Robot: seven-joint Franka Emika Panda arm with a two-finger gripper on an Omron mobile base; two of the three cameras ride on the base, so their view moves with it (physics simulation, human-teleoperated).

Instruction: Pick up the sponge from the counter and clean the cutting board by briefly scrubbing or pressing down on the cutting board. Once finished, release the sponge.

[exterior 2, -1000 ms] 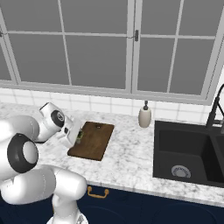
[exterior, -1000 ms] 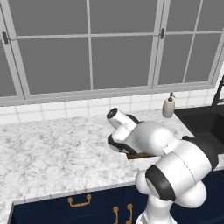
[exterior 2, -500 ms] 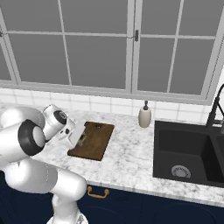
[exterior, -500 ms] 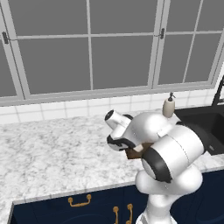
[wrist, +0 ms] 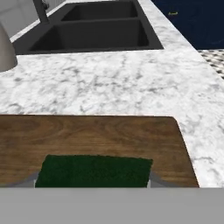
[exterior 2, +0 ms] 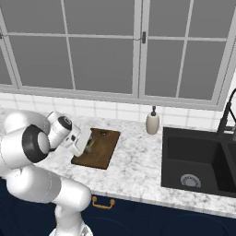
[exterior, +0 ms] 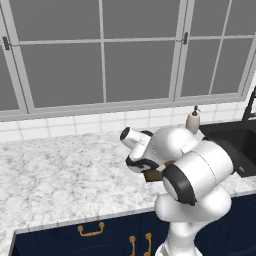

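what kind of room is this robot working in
A kitchen, rendered rather than real: a marble counter with a black sink set into it, a wooden cutting board, and dark blue cabinets below.

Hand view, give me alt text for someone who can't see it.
A dark green sponge sits between the gripper fingers over a brown wooden cutting board. Beyond the board lie the speckled marble counter and a black double sink.

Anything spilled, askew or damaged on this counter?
Nothing stands out. The cutting board lies flat on the counter, the sponge sits between the end effector fingers over it, and the soap bottle stands upright.
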